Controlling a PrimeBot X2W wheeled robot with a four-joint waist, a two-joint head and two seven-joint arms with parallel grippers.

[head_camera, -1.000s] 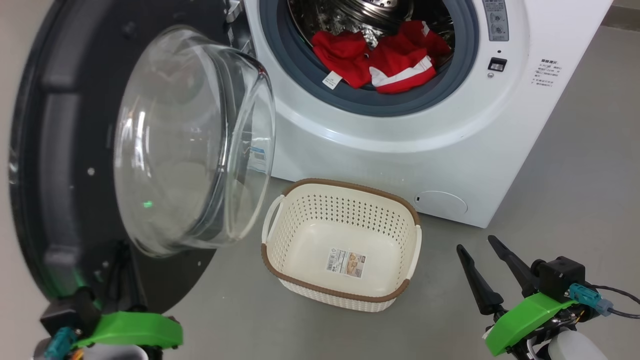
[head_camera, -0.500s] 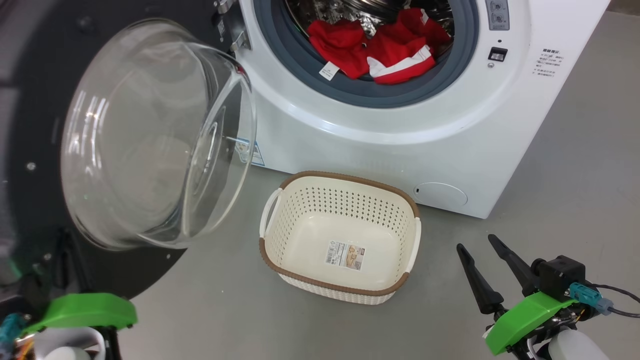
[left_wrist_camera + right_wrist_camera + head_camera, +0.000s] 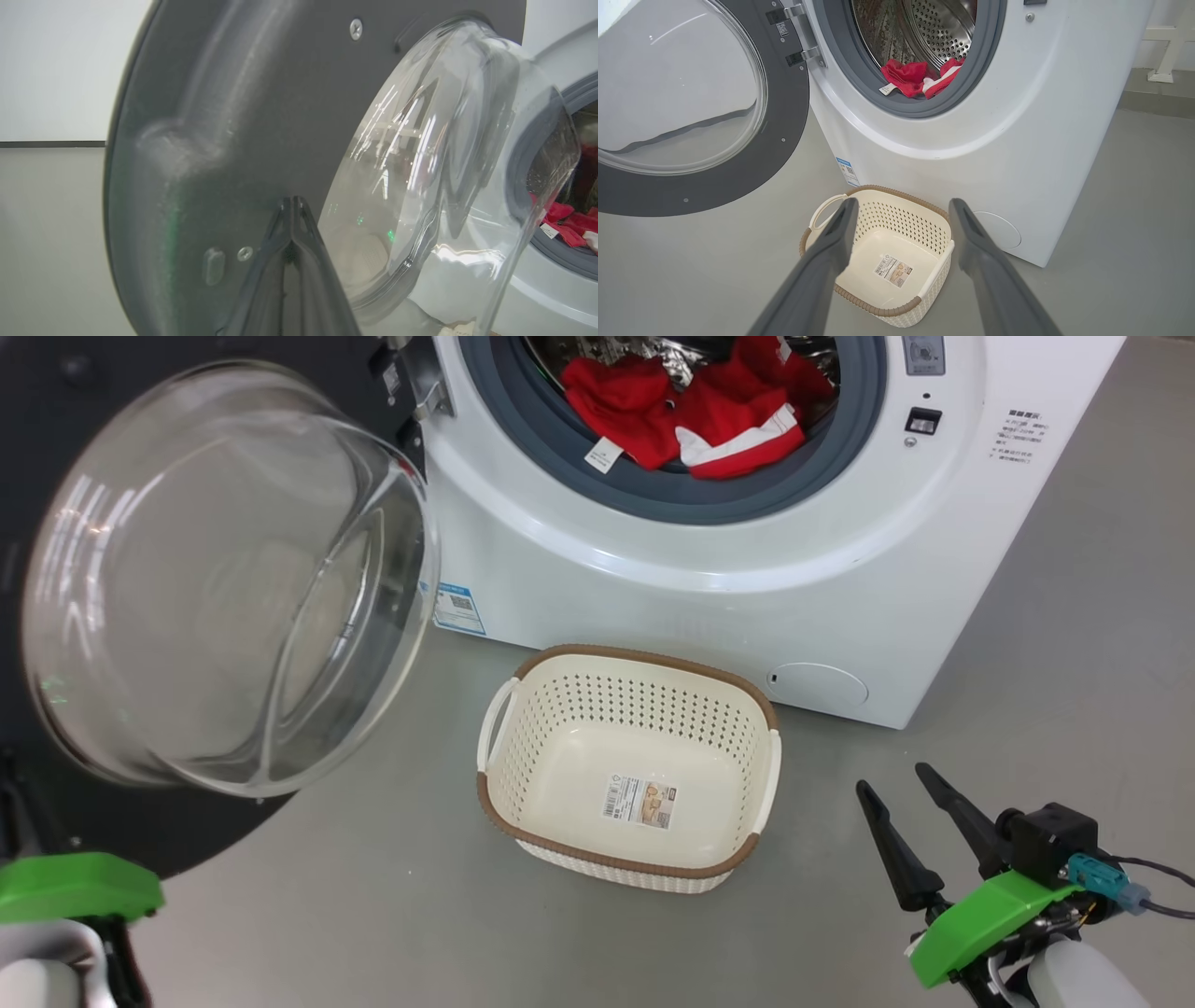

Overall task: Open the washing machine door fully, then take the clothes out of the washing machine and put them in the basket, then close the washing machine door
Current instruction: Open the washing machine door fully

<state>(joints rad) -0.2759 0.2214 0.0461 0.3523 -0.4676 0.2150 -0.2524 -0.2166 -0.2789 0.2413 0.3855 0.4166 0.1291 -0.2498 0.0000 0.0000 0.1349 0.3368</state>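
Left gripper [image 3: 292, 203]: fingers are pressed together, tips seen right at the dark inner face of the washing machine door [image 3: 210, 116]; contact cannot be confirmed. The door is swung open to the left, and its bulging glass stands between the left arm and the drum opening.

Right gripper [image 3: 892, 779]: fingers are spread apart, held low over the floor [image 3: 373, 915], right of the basket [image 3: 644, 658] and angled toward the washing machine [image 3: 653, 607]. The basket is set just in front of the machine, below the opening.

The clothes [image 3: 691, 415] are seen in the drum, lying over the grey gasket [image 3: 653, 504], with a white tag [image 3: 602, 453] hanging out.

A blue label [image 3: 455, 607], the basket sticker [image 3: 639, 803] and printed text [image 3: 1022, 434] are noted but too small to read.
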